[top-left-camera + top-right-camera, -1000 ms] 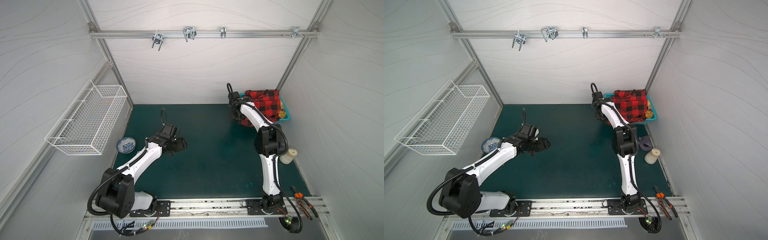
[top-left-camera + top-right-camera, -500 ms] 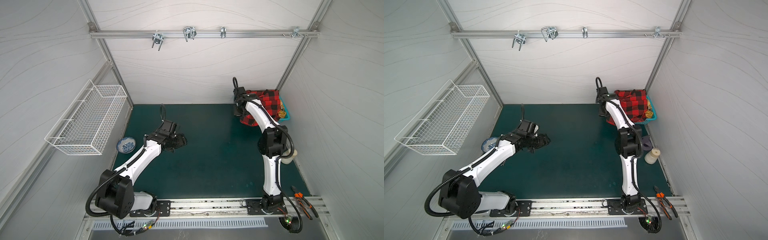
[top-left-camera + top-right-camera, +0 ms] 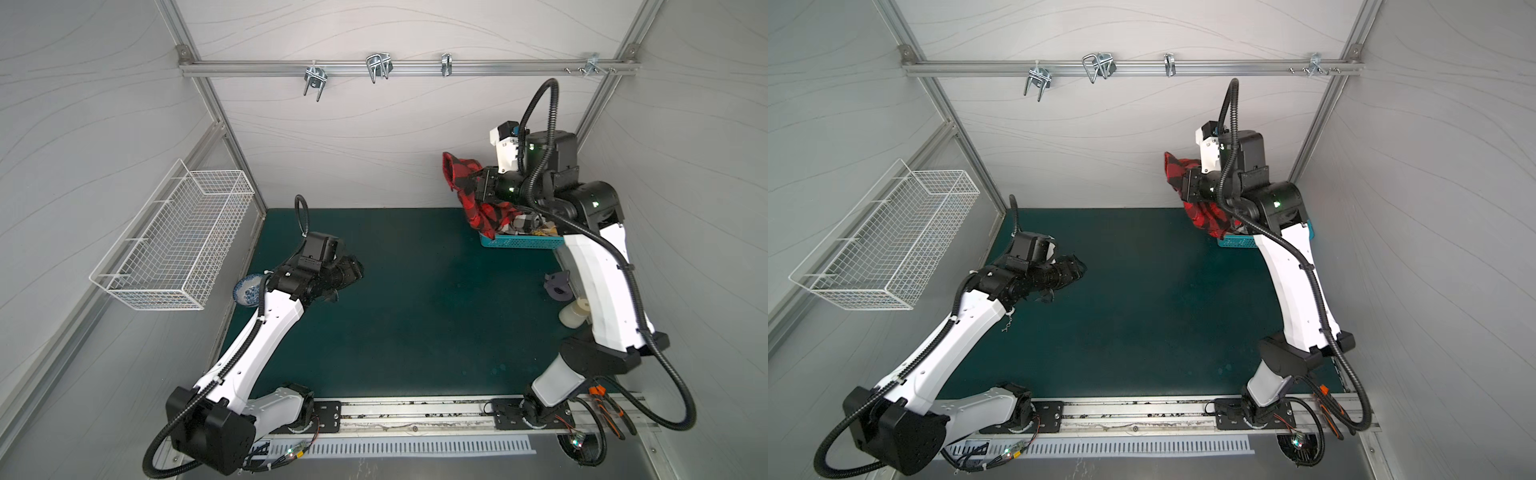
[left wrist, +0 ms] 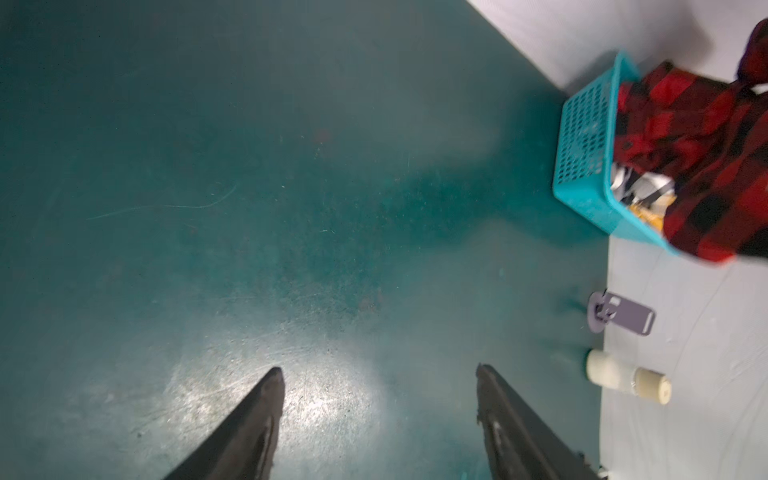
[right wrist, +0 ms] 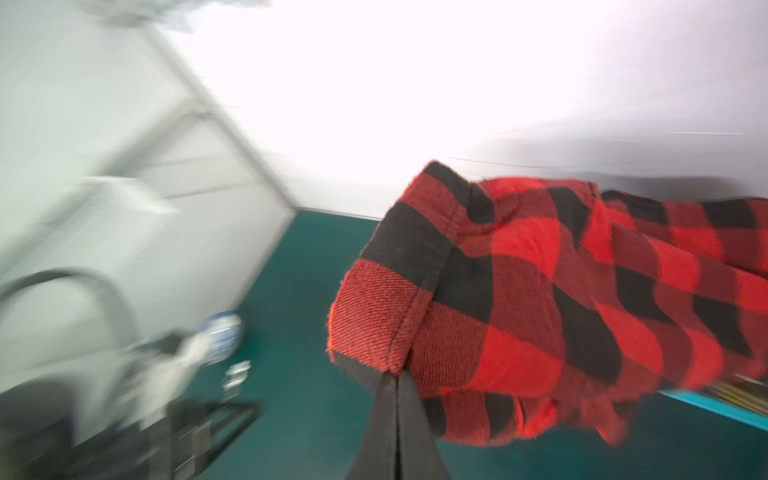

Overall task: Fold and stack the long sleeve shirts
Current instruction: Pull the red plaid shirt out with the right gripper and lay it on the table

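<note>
**Dangling from the right jaws: red check shirt high over the teal basket**

Right jaws are clenched flat together on a stitched edge of the red-and-black shirt (image 5: 540, 299). That pinched end sits up high, above the teal basket (image 3: 515, 242) and out past its rim toward the left arm's side. From the raised end the cloth runs as one long drape, slanting down and back into the basket. So the shirt's long axis goes from the lifted corner to the basket, with the gripped end pointing up and away. Its lower part spills over the basket's rim. The black-and-white shirt (image 3: 521, 222) and the mustard-yellow shirt (image 3: 544, 230) lie bunched inside the basket, partly under the red one. Left jaws stand wide apart with nothing between them, low over the green table (image 3: 415, 311), well apart from the basket.
</note>
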You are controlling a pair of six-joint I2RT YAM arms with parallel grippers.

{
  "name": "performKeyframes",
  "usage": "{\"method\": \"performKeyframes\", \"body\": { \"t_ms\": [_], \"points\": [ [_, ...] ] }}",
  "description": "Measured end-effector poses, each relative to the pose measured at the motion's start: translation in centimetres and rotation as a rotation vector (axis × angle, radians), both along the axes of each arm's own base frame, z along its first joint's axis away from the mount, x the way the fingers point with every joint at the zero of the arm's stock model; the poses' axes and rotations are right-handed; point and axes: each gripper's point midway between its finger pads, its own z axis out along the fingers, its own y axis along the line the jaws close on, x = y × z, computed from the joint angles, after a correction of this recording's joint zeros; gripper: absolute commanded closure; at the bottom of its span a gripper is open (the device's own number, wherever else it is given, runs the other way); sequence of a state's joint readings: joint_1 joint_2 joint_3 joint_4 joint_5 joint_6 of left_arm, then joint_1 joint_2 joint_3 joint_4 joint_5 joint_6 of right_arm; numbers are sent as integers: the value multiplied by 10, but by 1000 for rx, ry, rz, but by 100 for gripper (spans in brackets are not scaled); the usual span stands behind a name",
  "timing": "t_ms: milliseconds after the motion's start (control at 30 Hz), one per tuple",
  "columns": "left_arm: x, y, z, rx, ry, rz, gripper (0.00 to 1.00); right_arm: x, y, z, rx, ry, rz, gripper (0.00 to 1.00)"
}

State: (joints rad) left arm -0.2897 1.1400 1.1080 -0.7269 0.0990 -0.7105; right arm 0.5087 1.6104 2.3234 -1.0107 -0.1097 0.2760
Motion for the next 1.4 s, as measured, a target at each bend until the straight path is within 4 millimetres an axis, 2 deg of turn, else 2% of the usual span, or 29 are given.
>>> {"method": "performKeyframes", "body": {
  "t_ms": [67,133,167,233,300,367,400,433,467,500,533,600,633,667,700,767,833,933,1033,1100,1267,1333,1400],
  "points": [
    [-2,10,2,-9,-7,34,28,-23,20,-6,56,37,105,100],
    [-7,19,-7,-17,13,65,29,-35,39,-33,82,119,180,100],
    [-11,22,-14,-19,33,78,29,-41,50,-57,79,177,210,100],
    [-17,27,-30,-16,74,93,29,-48,69,-119,48,308,247,100],
    [-25,28,-50,-10,124,95,29,-63,80,-199,-18,469,257,100],
    [-34,29,-67,-5,166,95,29,-85,74,-283,-106,638,228,97],
    [-39,30,-75,-4,184,95,29,-100,65,-318,-152,712,206,81],
    [-42,30,-80,-3,197,97,28,-113,51,-348,-200,779,170,60],
    [-46,31,-86,-3,211,98,28,-125,35,-370,-249,828,128,44],
    [-49,31,-91,-4,223,99,28,-134,18,-382,-288,856,79,38],
    [-51,31,-94,-6,231,101,27,-138,5,-384,-311,863,38,36],
    [-53,30,-100,-16,238,102,27,-139,-19,-371,-329,820,-40,30],
    [-52,28,-102,-24,238,102,27,-137,-26,-361,-322,784,-71,20],
    [-52,27,-104,-33,243,102,27,-135,-33,-346,-300,734,-99,4],
    [-52,25,-105,-43,249,98,27,-133,-38,-334,-285,689,-116,1],
    [-49,22,-106,-58,251,93,27,-132,-43,-318,-261,616,-131,2],
    [-47,19,-107,-68,255,88,27,-131,-40,-312,-255,578,-125,3],
    [-47,18,-107,-73,255,84,27,-119,-27,-314,-261,584,-122,6],
    [-46,18,-102,-75,245,83,27,-88,-2,-320,-278,623,-129,9],
    [-44,18,-94,-77,234,83,27,-59,25,-334,-301,656,-125,11],
    [-31,16,-68,-87,175,80,27,-8,65,-370,-367,713,-135,16],
    [-26,15,-60,-86,157,75,28,9,77,-381,-381,725,-138,21],
    [-22,15,-55,-78,149,70,28,23,87,-396,-400,740,-129,36]
  ]
}}
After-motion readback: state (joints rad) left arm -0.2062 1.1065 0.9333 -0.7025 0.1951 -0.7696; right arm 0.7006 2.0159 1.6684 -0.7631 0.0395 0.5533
